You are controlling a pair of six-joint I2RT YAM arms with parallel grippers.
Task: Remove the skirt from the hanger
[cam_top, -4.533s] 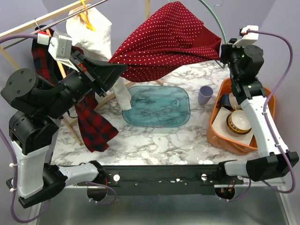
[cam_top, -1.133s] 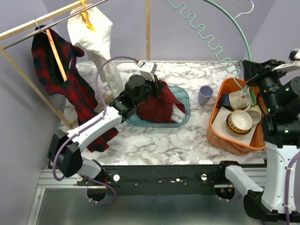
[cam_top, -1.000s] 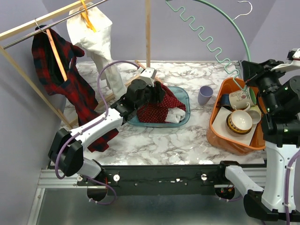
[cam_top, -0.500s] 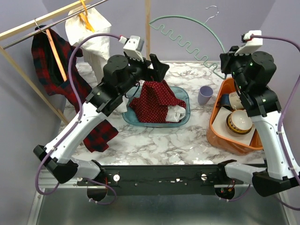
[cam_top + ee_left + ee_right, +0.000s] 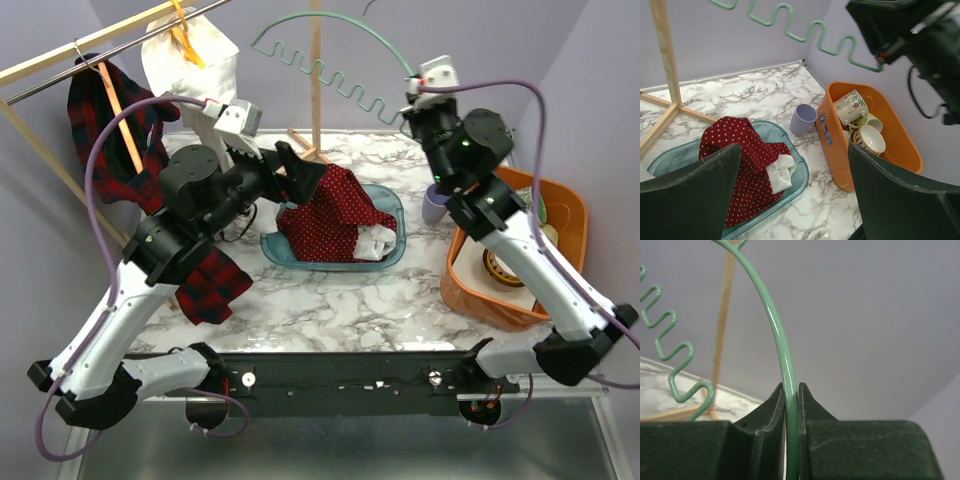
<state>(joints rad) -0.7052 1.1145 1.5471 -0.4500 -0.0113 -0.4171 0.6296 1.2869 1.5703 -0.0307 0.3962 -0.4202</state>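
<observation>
Skirt (image 5: 747,170) heaped in tray (image 5: 290,252), off hanger (image 5: 788,374): job looks done. Right gripper (image 5: 791,395) pinches bare hanger above tray. Left gripper (image 5: 794,165) spread wide, empty.

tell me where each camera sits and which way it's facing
Top external: fixed above and behind the bases, looking down on the table, skirt in the tray, bin; both arms show.
Left wrist: on the raised left arm, looking down at skirt, tray and bin; the open left tool frames it.
Right wrist: on the raised right arm, facing the purple wall; the right tool is shut on the hanger.
Shared: skirt and tray, in top and left wrist.
</observation>
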